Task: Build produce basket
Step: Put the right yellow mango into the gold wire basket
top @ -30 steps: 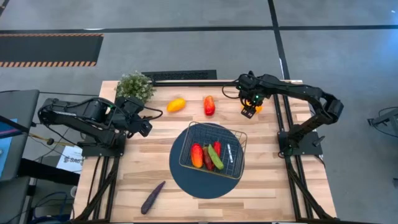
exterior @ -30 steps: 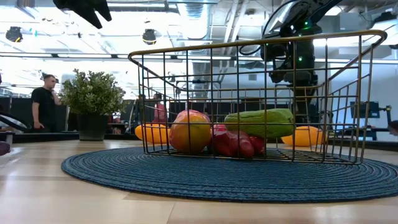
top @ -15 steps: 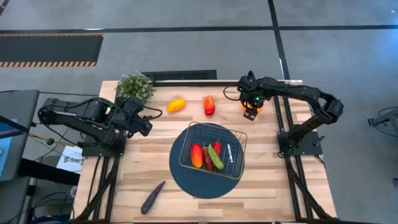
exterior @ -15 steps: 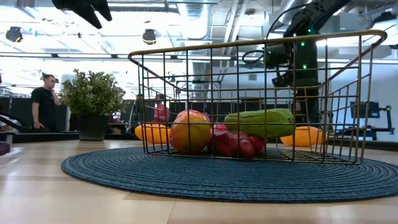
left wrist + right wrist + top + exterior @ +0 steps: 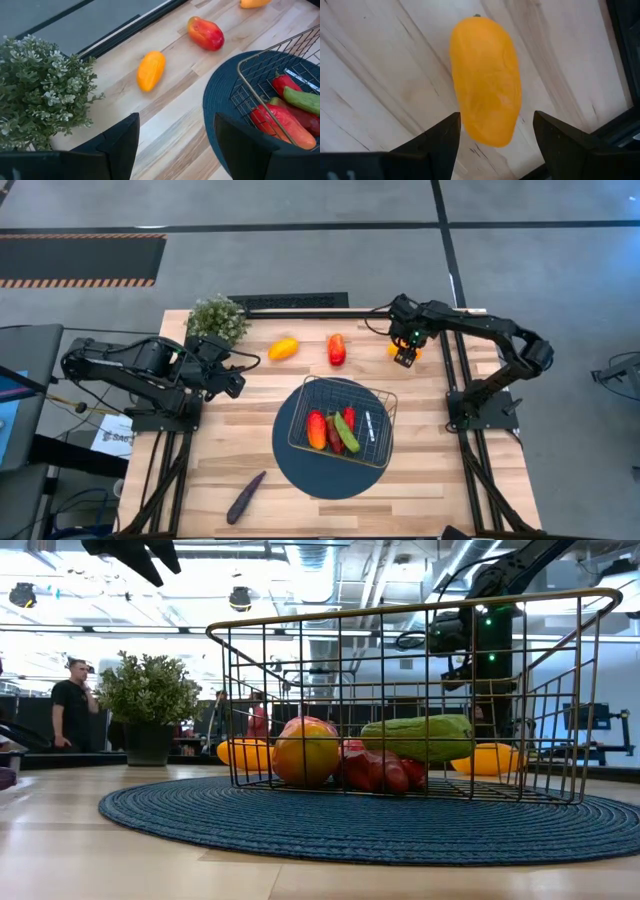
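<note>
The wire basket (image 5: 381, 402) stands on a round dark-blue mat (image 5: 300, 465) and holds a red-orange pepper (image 5: 316, 429), a green one (image 5: 346, 433) and dark red ones. At the far right of the table, my right gripper (image 5: 495, 135) points down, open, over an orange pepper (image 5: 487, 80). Its fingers stand on either side of the pepper's near end, apart from it. My left gripper (image 5: 172, 145) hangs open and empty at the table's left. A second orange pepper (image 5: 284, 348), a red one (image 5: 337, 349) and a dark purple vegetable (image 5: 246, 496) lie on the table.
A bushy potted plant (image 5: 217, 318) stands at the far left corner, next to my left gripper. The black table frame (image 5: 450, 360) runs close to the right of my right gripper. Bare wood lies between the basket and the purple vegetable.
My right gripper has come down and gone a little toward the table's right edge, over the orange pepper at the far right. Its fingers have stayed open.
</note>
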Controlling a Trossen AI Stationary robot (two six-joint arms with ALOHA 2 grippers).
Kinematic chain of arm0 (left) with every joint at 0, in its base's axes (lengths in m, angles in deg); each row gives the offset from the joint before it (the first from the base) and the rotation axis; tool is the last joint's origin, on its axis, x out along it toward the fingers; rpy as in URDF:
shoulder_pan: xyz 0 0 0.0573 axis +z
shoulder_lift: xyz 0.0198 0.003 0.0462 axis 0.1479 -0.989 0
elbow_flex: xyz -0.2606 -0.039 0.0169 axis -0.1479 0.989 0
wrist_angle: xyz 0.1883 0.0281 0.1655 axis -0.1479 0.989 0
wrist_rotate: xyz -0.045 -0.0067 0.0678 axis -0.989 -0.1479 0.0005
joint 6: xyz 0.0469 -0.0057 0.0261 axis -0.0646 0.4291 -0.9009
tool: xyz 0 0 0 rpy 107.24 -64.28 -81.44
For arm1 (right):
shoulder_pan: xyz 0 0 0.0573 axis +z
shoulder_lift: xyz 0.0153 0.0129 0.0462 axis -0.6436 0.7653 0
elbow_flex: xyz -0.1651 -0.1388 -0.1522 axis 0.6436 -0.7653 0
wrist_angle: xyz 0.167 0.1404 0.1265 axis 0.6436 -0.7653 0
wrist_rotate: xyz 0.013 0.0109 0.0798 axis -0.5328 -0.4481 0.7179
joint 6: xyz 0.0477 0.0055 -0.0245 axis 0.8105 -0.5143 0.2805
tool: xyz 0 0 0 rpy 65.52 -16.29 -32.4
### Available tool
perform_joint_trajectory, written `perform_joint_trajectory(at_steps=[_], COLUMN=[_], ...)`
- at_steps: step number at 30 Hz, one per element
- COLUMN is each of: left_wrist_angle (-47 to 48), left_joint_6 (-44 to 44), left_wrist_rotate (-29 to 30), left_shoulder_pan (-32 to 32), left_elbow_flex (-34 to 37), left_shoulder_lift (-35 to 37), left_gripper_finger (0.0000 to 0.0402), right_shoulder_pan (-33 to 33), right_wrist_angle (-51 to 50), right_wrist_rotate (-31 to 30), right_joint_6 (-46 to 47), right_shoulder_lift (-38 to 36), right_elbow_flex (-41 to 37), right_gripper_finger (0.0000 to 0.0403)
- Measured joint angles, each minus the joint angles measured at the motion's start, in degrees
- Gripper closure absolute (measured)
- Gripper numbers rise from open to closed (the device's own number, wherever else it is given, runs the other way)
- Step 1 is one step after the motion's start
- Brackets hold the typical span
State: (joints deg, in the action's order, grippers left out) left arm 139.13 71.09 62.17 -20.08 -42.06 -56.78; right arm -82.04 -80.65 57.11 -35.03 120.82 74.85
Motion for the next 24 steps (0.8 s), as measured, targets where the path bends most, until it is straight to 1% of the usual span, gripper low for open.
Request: perform_joint_trajectory(at_steps=[4, 13, 24], left_wrist_angle=[0.0, 0.0, 0.0], left_joint_6=[0.07, 0.07, 0.07], left_wrist_rotate=[0.04, 0.46, 0.46], left_shoulder_pan=[0.0, -0.01, -0.02], left_elbow_flex=[0.0, 0.0, 0.0], left_shoulder_lift=[0.0, -0.02, -0.02], left_gripper_finger=[0.0162, 0.0162, 0.0162], right_shoulder_pan=[-1.27, -1.31, -1.31], right_wrist_angle=[0.17, 4.32, 4.21], right_wrist_rotate=[0.51, 3.69, 3.8], right_joint_6=[-0.09, 0.01, 0.43], right_shoulder_lift=[0.0, 0.0, 0.0], right_elbow_flex=[0.0, 0.02, -1.07], right_gripper_finger=[0.0132, 0.0132, 0.0132])
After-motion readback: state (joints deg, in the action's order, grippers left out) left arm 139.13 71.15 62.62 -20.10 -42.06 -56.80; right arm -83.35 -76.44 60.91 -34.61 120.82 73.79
